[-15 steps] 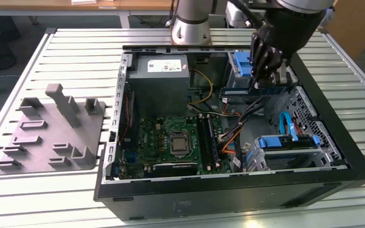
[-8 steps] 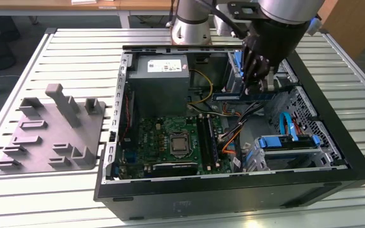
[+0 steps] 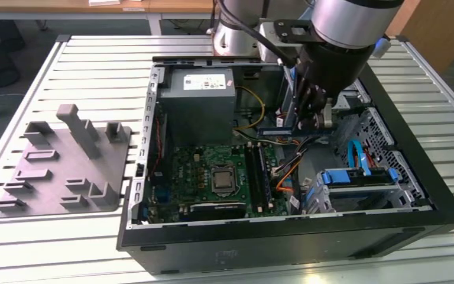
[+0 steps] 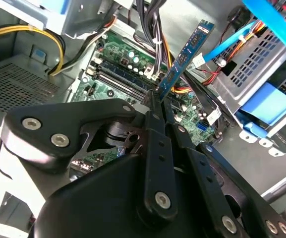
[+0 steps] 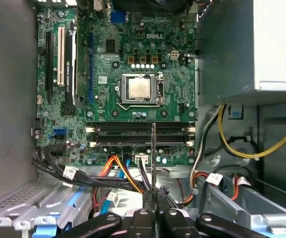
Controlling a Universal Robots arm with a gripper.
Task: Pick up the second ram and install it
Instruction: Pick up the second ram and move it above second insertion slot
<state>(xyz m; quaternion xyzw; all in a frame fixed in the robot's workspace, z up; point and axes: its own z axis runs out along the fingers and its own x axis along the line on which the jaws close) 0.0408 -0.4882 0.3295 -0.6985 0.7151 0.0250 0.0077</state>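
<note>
The second ram is a long, narrow, flat stick with a blue-green circuit board, small printed markings on its face and a paler strip along 1 long edge. In the first wrist view it shows edge-on as a thin dark line. The gripper is clenched near the middle of it, with the 2 black fingers pressed against its flat sides, so the stick juts out on both sides of the fingers. It hangs in the air, touching nothing else, inside the open computer case. It is above the green motherboard, with the memory slots and bundled cables below. In the exterior view the gripper sits near the case's far edge, beside the power supply. The grey moulded fixture lies outside the case on the slatted table.
</note>
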